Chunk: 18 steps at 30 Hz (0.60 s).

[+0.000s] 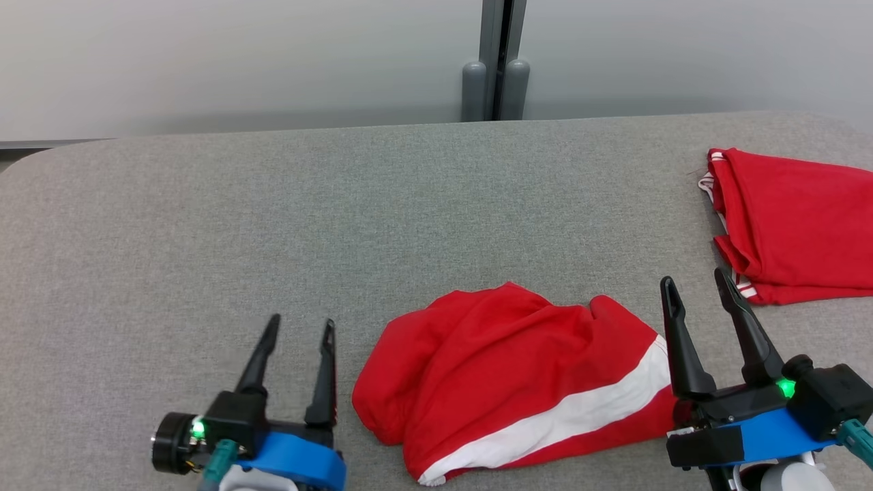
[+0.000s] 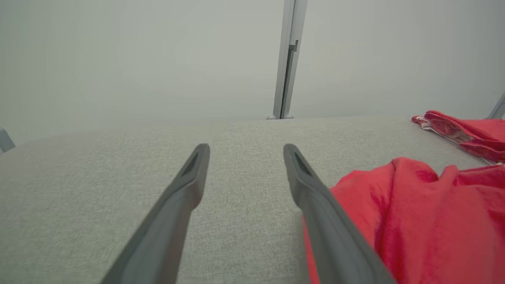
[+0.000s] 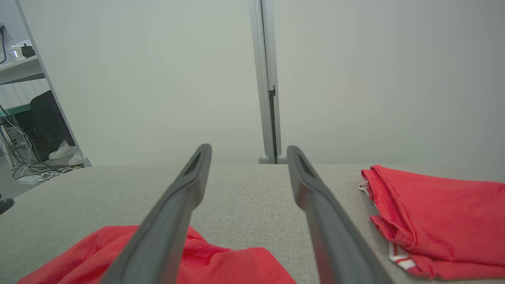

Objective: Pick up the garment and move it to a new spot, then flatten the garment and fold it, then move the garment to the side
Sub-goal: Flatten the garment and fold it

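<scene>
A pale grey wall (image 1: 239, 54) with an upright metal post (image 1: 501, 61) stands behind a wide table (image 1: 204, 239) covered in grey fabric. A red garment (image 1: 505, 382) lies crumpled near the table's front edge. Its long axis runs left to right, and its white stripe (image 1: 580, 412) rises toward the right. A red folded garment (image 1: 798, 225) lies at the far right, apart from it. The left end effector (image 1: 301, 326) is just left of the crumpled garment and the right end effector (image 1: 692, 278) is at its right end. Both are spread wide, holding nothing.

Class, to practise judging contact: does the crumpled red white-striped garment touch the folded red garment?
Apart. The head view shows grey fabric tabletop between the crumpled red garment and the folded red garment.
</scene>
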Motion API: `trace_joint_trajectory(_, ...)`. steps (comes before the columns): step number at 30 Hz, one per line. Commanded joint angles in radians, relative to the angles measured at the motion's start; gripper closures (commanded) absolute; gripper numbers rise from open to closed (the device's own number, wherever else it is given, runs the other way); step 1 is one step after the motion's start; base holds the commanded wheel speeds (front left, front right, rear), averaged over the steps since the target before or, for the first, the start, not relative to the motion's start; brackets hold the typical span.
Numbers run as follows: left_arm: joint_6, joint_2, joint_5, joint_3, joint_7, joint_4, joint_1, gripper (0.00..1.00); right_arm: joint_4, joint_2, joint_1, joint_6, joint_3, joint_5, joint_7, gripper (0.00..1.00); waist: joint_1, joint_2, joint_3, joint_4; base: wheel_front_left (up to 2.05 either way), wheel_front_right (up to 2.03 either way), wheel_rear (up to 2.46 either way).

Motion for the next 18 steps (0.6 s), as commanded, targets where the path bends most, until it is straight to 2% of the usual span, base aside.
trace_joint_trajectory(1,-0.005,0.0,0.005,-0.005,-0.004,0.006,0.006,0.0,0.003,-0.003,0.001,0.0,-0.002,-0.003,-0.003,0.0,0.0,0.0,0.0,-0.001,0.0,0.0,0.0)
trace_joint_trajectory(8,-0.033,0.0,0.037,-0.084,-0.005,0.079,0.023,0.0,0.021,-0.008,-0.006,0.0,0.003,0.0,-0.003,0.0,0.0,0.0,0.006,-0.014,0.0,0.0,0.0)
trace_joint_trajectory(18,-0.047,0.0,0.02,-0.152,-0.005,0.231,0.004,0.0,0.037,-0.015,-0.017,0.0,0.009,0.01,-0.003,0.0,0.0,0.0,0.03,-0.029,0.0,0.0,0.0)
